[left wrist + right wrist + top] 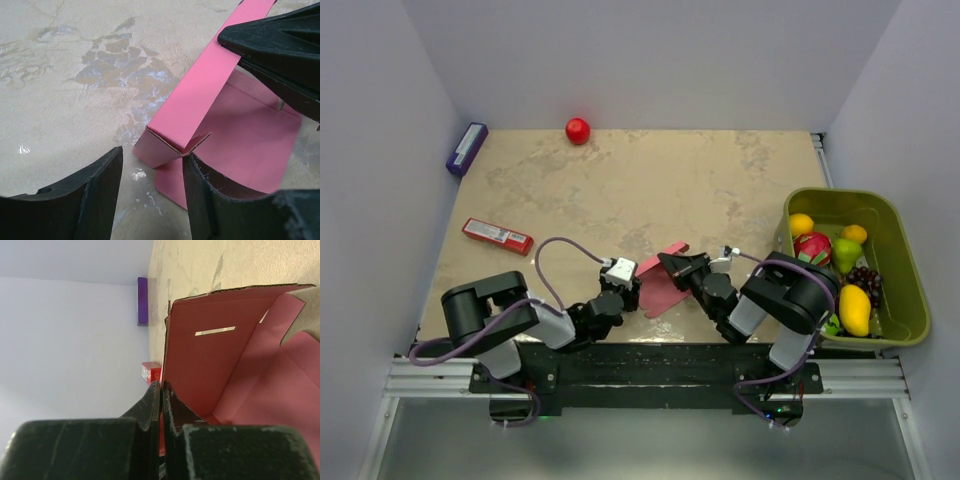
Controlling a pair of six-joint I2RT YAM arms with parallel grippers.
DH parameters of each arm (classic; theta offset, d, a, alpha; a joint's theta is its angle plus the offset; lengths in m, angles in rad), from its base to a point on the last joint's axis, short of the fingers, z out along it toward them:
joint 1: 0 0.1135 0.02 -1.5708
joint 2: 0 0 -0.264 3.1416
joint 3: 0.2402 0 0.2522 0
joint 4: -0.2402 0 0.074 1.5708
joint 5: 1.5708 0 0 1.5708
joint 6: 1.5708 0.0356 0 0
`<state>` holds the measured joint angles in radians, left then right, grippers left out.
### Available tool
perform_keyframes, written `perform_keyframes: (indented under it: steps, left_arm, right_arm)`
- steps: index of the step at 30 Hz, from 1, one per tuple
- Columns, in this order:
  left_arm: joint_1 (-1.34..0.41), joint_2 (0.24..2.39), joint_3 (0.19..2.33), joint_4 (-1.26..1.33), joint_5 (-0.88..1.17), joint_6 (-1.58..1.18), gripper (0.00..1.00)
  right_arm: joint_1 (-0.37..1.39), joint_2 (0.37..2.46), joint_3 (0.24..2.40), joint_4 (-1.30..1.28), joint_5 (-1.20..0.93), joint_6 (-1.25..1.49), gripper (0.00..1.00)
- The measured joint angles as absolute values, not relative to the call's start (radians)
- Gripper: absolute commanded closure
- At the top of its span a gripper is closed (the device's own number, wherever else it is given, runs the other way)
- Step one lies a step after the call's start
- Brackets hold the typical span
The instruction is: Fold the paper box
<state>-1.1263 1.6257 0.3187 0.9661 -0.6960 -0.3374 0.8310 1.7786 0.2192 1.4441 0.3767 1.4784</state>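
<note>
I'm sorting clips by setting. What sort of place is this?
Probably a robot lab test cell: a marbled tabletop boxed in by plain white panels, two arms bolted to a metal rail, and staged props such as a green bin of fruit.

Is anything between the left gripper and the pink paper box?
Nothing visible. The left gripper sits open right at a folded corner of the paper box; the right gripper pinches its raised flap.

White walls (650, 60) on three sides, mottled beige tabletop (720, 170) with darker stains, black rail (650, 368) at near edge, even soft light
</note>
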Motion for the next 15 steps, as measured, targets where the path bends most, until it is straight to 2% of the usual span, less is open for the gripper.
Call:
perform_keyframes:
  steps: [15]
  left_arm:
    - [-1.128,1.724,0.332,1.143,-0.765,-0.089,0.62]
  right_arm:
    - [0.83,1.724,0.24,1.342,0.377,1.481,1.0]
